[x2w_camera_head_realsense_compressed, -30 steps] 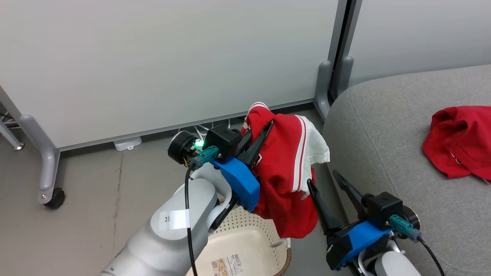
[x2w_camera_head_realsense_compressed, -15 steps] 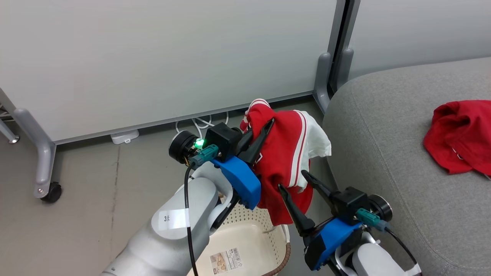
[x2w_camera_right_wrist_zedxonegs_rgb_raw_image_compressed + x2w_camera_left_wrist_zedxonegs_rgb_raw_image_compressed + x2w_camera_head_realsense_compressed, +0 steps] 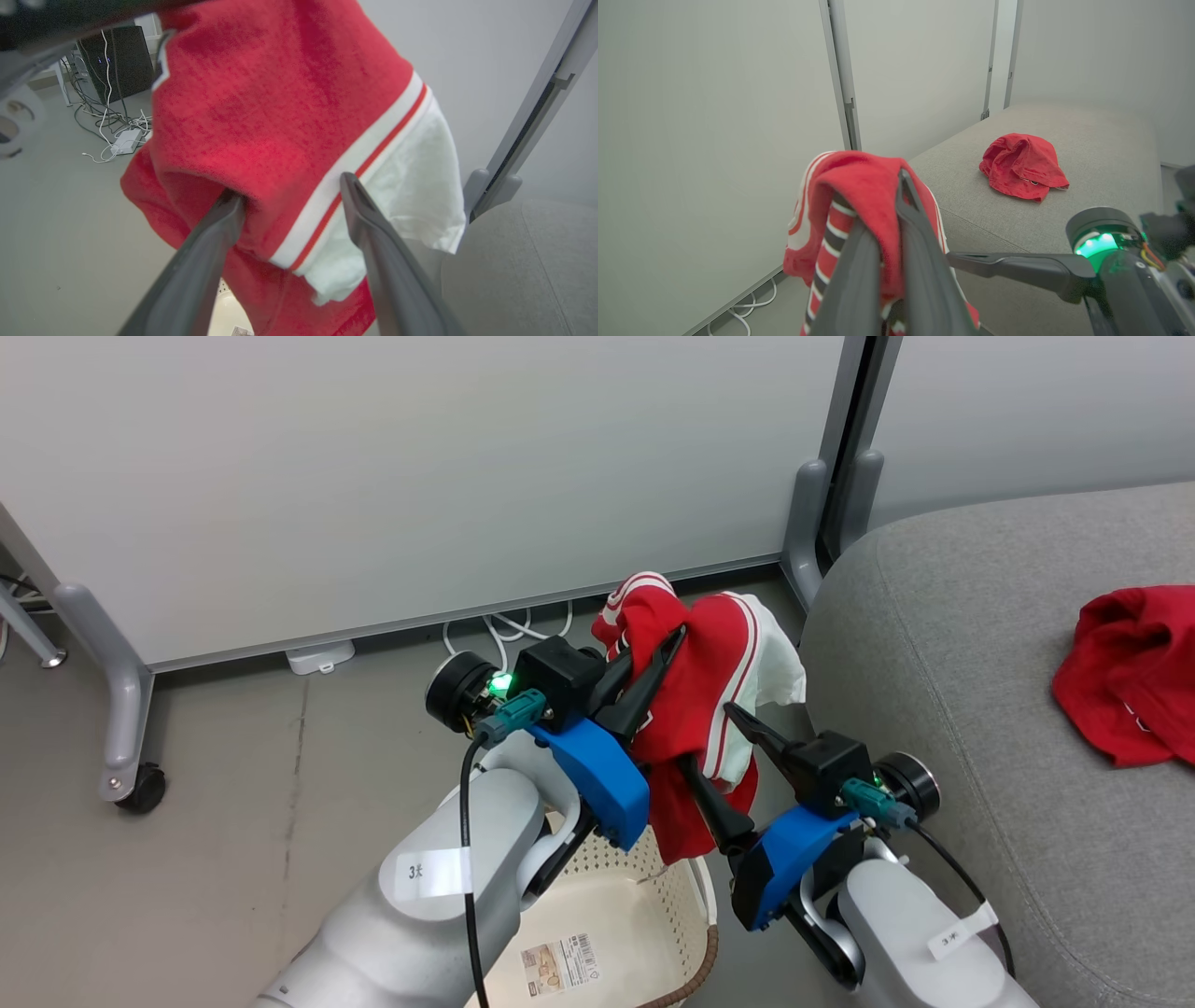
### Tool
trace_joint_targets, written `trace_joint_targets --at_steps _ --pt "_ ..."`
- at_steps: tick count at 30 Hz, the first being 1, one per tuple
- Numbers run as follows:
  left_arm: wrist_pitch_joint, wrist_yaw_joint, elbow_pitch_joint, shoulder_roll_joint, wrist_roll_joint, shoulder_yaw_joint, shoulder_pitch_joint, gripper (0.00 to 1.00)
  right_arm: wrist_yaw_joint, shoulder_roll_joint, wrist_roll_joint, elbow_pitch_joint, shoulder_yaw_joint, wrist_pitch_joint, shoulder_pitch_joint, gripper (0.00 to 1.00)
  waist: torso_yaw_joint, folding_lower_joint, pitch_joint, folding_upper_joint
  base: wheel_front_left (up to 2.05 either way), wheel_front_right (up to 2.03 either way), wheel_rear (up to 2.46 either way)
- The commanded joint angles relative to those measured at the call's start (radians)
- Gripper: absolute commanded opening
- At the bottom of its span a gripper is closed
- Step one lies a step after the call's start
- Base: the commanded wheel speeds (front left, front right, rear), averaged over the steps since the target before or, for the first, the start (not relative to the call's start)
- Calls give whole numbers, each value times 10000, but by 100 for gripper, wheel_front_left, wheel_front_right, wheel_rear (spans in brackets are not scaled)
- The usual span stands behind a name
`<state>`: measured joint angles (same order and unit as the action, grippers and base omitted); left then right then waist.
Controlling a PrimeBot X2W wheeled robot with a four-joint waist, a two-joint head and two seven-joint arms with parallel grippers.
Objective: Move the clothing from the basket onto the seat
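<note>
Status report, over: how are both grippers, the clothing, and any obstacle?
Left gripper shut on red jersey, lifted above basket. Right gripper open, fingers astride its hanging part. Other red garment on seat. No obstacle seen.

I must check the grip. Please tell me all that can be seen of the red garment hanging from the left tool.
This red garment is soft cloth with white bands, a thin red stripe, a white panel and a red, white and black striped edging. It hangs bunched above the rim of the basket, beside the seat. The left tool is shut on its top fold. The open right tool has one finger on each side of the white band, one pressing the red cloth.
</note>
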<state>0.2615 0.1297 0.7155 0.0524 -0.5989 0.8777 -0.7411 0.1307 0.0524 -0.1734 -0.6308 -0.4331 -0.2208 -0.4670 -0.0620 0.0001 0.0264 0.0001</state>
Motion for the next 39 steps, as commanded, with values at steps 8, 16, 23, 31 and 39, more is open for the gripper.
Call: trace_joint_targets --at_steps 8,16,23,31,39 --pt "54 9 -131 -18 -154 150 -162 0 1 -22 -1104 -825 -589 -369 -1124 100 57 -1 36 -1 0 0 0" --pt "52 9 -150 -20 -244 230 -96 0 1 -24 -1938 -1344 -1094 -440 -1505 0 58 -1 11 -1 0 0 0" --pt "54 10 -64 -21 -119 -3 -76 0 1 -21 -2155 -1426 -1227 -453 -1553 0 -35 -1 29 -1 0 0 0" --pt "52 10 -50 -20 -61 -99 33 29 1 -22 -2180 -1324 -1144 -456 -1433 0 -74 -1 -2 -1 0 0 0" --pt "52 10 -218 -18 61 -349 270 100 1 -22 -2117 -1172 -1099 -456 -1286 0 -66 -1 -10 -1 0 0 0"
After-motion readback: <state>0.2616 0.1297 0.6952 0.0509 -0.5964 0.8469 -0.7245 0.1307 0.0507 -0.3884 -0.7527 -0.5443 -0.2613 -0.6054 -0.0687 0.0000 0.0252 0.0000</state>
